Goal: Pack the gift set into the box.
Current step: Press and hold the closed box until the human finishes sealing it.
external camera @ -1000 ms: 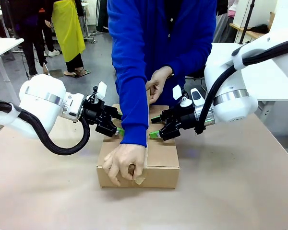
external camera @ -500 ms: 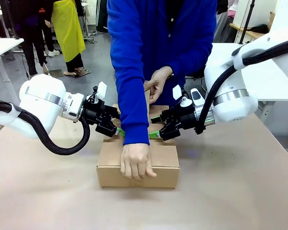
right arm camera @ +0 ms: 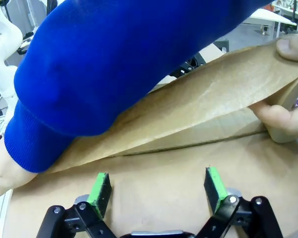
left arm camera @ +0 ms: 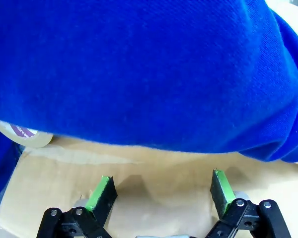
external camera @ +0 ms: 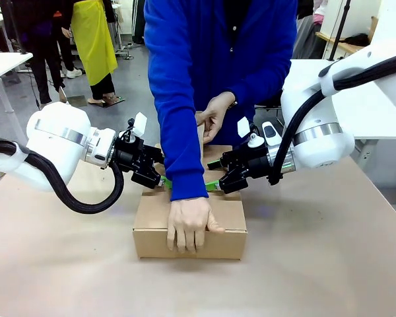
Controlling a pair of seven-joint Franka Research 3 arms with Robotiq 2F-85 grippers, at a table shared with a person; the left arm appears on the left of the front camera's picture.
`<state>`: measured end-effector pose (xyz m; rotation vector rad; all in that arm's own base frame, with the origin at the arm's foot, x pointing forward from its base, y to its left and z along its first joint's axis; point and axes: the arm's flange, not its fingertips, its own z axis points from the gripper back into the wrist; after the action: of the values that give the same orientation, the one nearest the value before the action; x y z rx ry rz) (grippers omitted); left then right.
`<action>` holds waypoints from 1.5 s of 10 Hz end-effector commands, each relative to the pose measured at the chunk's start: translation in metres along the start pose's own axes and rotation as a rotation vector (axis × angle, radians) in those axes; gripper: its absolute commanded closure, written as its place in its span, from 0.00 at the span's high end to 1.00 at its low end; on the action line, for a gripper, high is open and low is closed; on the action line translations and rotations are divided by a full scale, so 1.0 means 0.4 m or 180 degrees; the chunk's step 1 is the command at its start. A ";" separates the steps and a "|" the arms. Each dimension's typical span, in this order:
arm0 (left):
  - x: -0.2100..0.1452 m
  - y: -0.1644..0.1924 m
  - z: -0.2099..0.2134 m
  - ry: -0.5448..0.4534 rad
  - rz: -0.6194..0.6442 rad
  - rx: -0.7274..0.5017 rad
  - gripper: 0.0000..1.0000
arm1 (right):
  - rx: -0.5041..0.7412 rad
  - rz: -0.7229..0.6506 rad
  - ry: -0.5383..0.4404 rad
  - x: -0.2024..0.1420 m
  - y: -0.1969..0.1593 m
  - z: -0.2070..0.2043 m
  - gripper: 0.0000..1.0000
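Cardboard is your landmark: the box (external camera: 218,218) sits closed on the table (external camera: 330,264) at the middle of the front view, its flaps down, so you cannot see whether the gift set is inside. You have the left gripper (external camera: 164,180) at the box's top, on its left side, with the jaws spread apart and nothing between them; in the left wrist view that left gripper (left arm camera: 161,188) shows both green pads (left arm camera: 101,191) resting low over the brown top surface, though you cannot tell whether they touch it. You have the right gripper (external camera: 213,185) at the box's top on its right side, jaws likewise parted and empty; in the right wrist view the right gripper (right arm camera: 158,186) hovers just above the flat top. Between your two grippers the person's blue sleeve (external camera: 178,132) reaches across the box, and the hand (external camera: 191,224) presses down over its near edge, fingers draped onto the front wall. The person's other hand (external camera: 214,117) is raised above the far side of the box, holding a strip of brown tape (right arm camera: 188,114) that runs down towards the box top along its middle. A tape roll (left arm camera: 20,136) with a purple core label peeks out beyond the box's far corner in the left wrist view, partly hidden by the sleeve.
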<state>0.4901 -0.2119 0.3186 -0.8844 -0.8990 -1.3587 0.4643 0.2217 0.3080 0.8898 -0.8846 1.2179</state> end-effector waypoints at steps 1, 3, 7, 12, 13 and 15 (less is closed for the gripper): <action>-0.006 -0.007 -0.006 -0.0005 0.0013 -0.0042 1.00 | -0.0054 0.0031 0.0063 0.000 0.004 -0.006 1.00; -0.006 -0.007 -0.006 -0.0005 0.0013 -0.0042 1.00 | -0.0054 0.0031 0.0063 0.000 0.004 -0.006 1.00; -0.006 -0.007 -0.006 -0.0005 0.0013 -0.0042 1.00 | -0.0054 0.0031 0.0063 0.000 0.004 -0.006 1.00; -0.006 -0.007 -0.006 -0.0005 0.0013 -0.0042 1.00 | -0.0054 0.0031 0.0063 0.000 0.004 -0.006 1.00; -0.006 -0.007 -0.006 -0.0005 0.0013 -0.0042 1.00 | -0.0054 0.0031 0.0063 0.000 0.004 -0.006 1.00; -0.006 -0.007 -0.006 -0.0005 0.0013 -0.0042 1.00 | -0.0054 0.0031 0.0063 0.000 0.004 -0.006 1.00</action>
<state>0.4899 -0.2118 0.3183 -0.8846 -0.8983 -1.3584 0.4644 0.2215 0.3077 0.8873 -0.8841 1.2174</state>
